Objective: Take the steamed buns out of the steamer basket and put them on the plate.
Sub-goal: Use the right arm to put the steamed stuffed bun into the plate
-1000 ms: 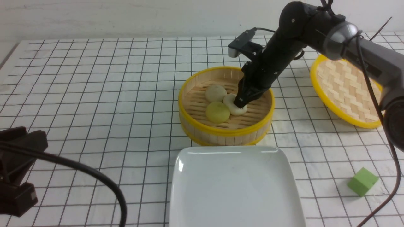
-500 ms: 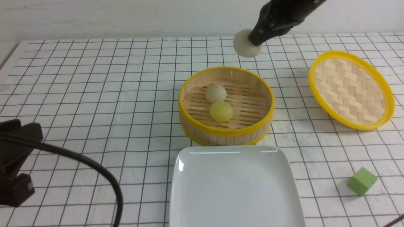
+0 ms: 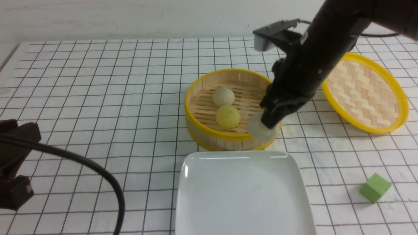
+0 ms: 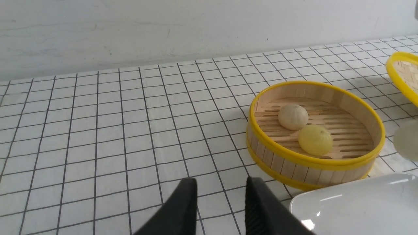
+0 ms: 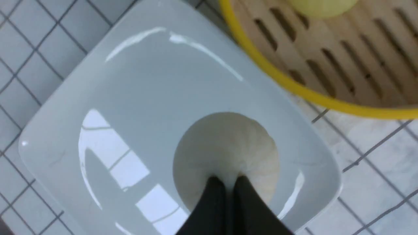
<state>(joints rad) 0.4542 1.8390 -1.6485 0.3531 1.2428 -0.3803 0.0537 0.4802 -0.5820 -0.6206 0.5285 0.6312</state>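
My right gripper (image 3: 269,122) is shut on an off-white steamed bun (image 3: 260,131) and holds it in the air by the steamer basket's front right rim. In the right wrist view the fingertips (image 5: 214,186) pinch this bun (image 5: 225,148) with the white plate (image 5: 137,98) below it. Two steamed buns stay in the steamer basket (image 3: 196,129): an off-white one (image 3: 223,97) and a pale yellow one (image 3: 228,116). The plate (image 3: 243,195) lies bare in front of the basket. My left gripper (image 4: 220,197) is open with nothing in it, high at the near left (image 3: 16,163).
A shallow woven bamboo lid (image 3: 364,93) with a yellow rim leans on the table to the right of the basket. A green cube (image 3: 375,187) sits at the near right. A black cable (image 3: 98,179) curves over the near left of the gridded table.
My right gripper lifted one off-white bun out of the basket, rose high, then came down and forward to the basket's front right rim. The yellow bun shifted slightly. The left arm barely moved.
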